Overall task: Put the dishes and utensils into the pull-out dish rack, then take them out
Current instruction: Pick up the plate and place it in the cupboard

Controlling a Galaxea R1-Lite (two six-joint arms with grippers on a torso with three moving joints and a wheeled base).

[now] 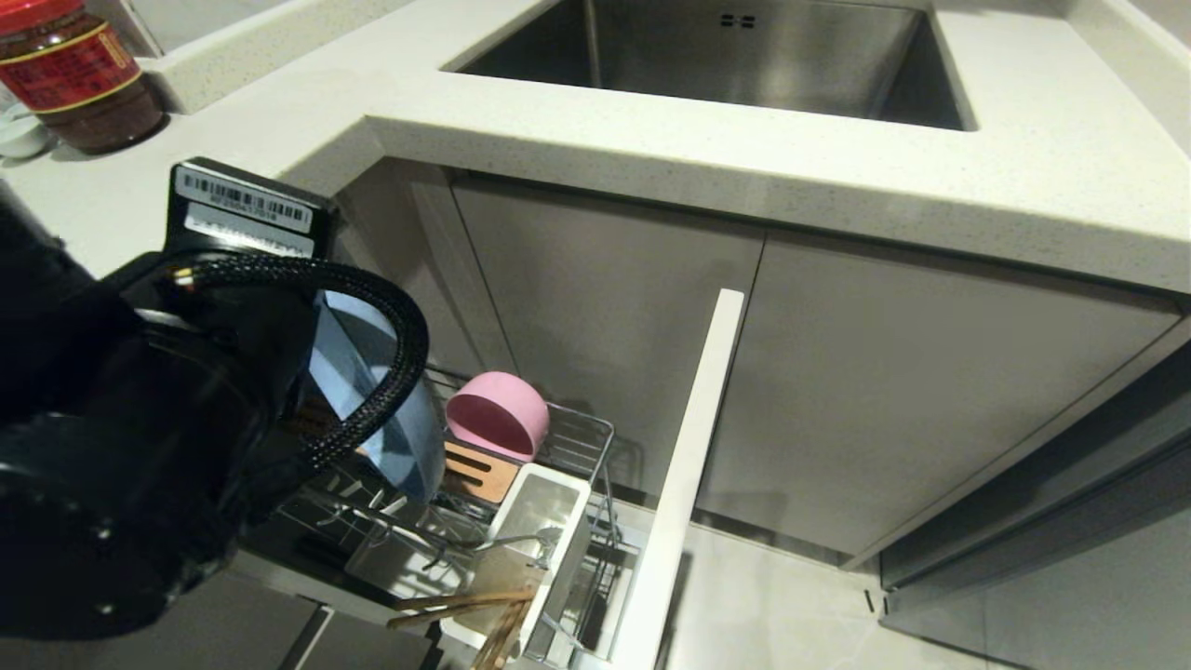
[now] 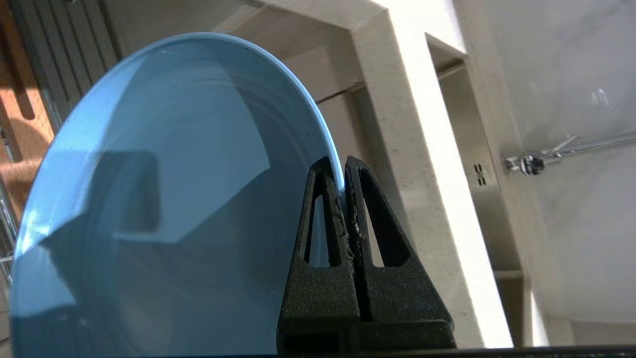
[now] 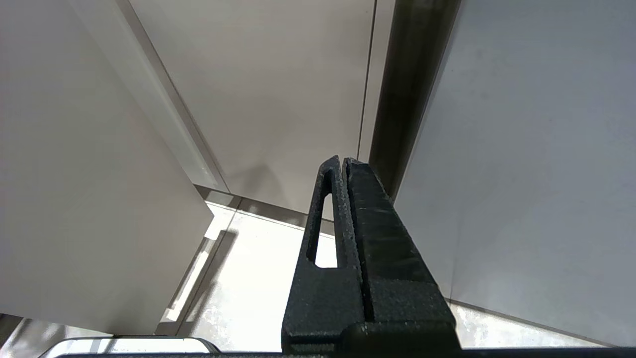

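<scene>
My left gripper (image 2: 342, 166) is shut on the rim of the light blue plate (image 2: 164, 199). In the head view the plate (image 1: 358, 372) hangs on edge above the pull-out dish rack (image 1: 600, 442), half hidden by my left arm (image 1: 140, 447). The pink bowl (image 1: 498, 414) lies tipped on its side on the rack, by the wooden strip (image 1: 479, 470). The chopsticks (image 1: 465, 603) stick out of the white utensil holder (image 1: 568, 493), where a silver fork (image 1: 516, 540) also rests. My right gripper (image 3: 342, 161) is shut on nothing, down by the cabinet doors.
The rack's pale front panel (image 1: 693, 465) stands out from the cabinet doors (image 1: 884, 400). Above runs the countertop (image 1: 1051, 177) with the steel sink (image 1: 744, 56). A red-lidded jar (image 1: 79, 74) and a small white dish (image 1: 23, 135) stand at the far left.
</scene>
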